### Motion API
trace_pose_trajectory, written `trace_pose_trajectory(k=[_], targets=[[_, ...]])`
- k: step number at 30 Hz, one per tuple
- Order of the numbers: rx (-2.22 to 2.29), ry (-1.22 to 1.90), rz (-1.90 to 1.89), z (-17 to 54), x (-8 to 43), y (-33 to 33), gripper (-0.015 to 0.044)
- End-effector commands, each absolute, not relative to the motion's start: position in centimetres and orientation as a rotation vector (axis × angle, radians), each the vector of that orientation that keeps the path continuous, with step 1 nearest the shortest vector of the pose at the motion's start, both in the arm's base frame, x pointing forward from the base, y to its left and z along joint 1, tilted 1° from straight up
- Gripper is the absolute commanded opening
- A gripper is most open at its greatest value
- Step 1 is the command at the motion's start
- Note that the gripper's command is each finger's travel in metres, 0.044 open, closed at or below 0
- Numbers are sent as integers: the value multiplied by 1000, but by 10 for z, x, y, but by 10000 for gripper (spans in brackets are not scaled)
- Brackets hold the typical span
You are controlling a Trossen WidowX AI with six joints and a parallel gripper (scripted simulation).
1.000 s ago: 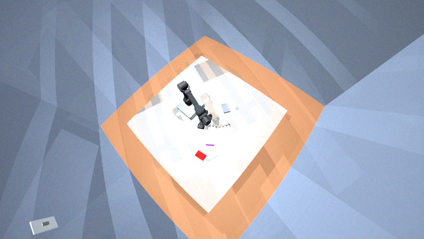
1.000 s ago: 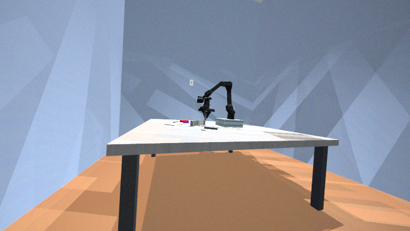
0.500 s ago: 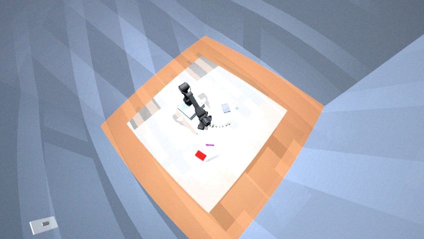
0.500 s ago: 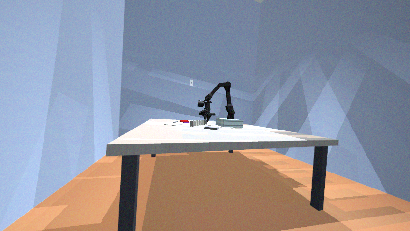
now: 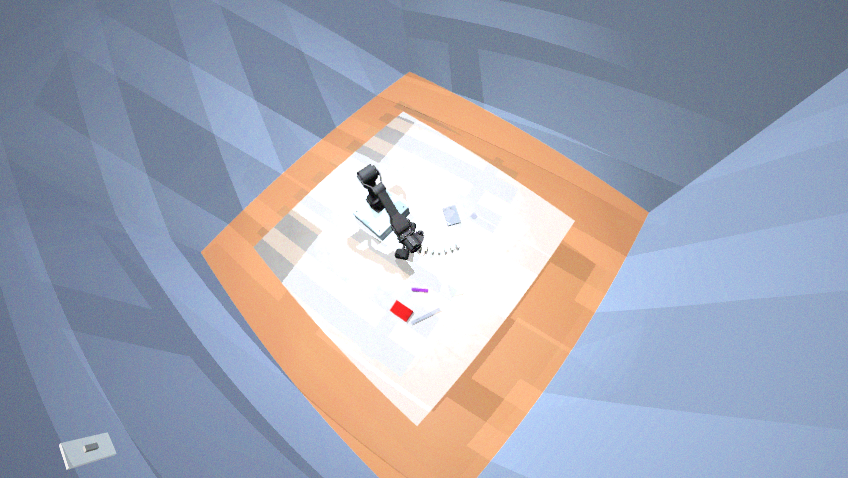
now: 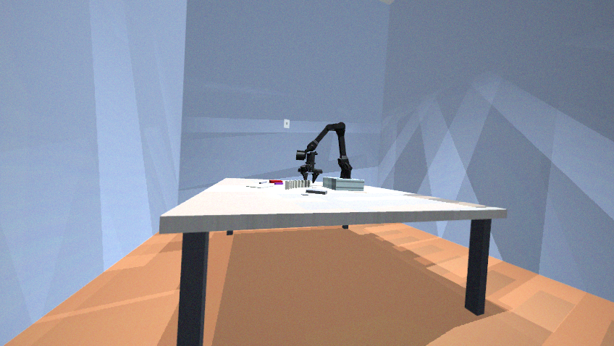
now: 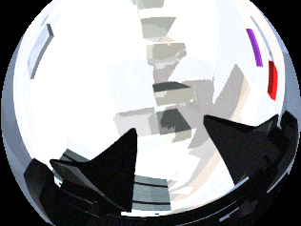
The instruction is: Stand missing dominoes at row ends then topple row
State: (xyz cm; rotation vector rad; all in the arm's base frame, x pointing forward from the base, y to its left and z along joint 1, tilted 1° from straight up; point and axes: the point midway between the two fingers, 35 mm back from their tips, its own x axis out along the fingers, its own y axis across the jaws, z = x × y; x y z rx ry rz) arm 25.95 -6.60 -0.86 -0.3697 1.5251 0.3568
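A curved row of pale dominoes (image 5: 457, 247) (image 6: 287, 184) (image 7: 167, 51) stands on the white table (image 6: 258, 206). My gripper (image 6: 310, 180) (image 7: 170, 125) is open at the arm-side end of this row, pointing down with its fingertips low. A domino (image 7: 181, 135) with a dark top stands between the spread fingers, in line with the row, with a gap to each finger. The domino beyond it, with a dark top edge, is separate from it. In the top view the arm hides the fingers and this end of the row.
A pale blue-grey box (image 5: 380, 220) (image 6: 350, 184) (image 7: 152, 192) is by the arm base. A flat grey object (image 5: 451, 215) (image 6: 316, 191) (image 7: 40, 53) lies to one side of the row. A purple bar (image 5: 419, 290) (image 7: 254, 48), red block (image 5: 401, 311) (image 7: 272, 80) and pale bar (image 5: 425, 316) lie on the other.
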Motion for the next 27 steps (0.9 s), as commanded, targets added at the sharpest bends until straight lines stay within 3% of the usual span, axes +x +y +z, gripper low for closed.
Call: trace_pose_trajectory(k=[1, 5, 13, 21, 27], targets=[[-367, 1525, 353, -9, 260, -66, 440], [-368, 1525, 353, 1, 262, -67, 440], [-370, 1524, 356, 115, 260, -66, 440], [-370, 1524, 356, 123, 258, -66, 440], [1, 1554, -10, 104, 250, -72, 282]])
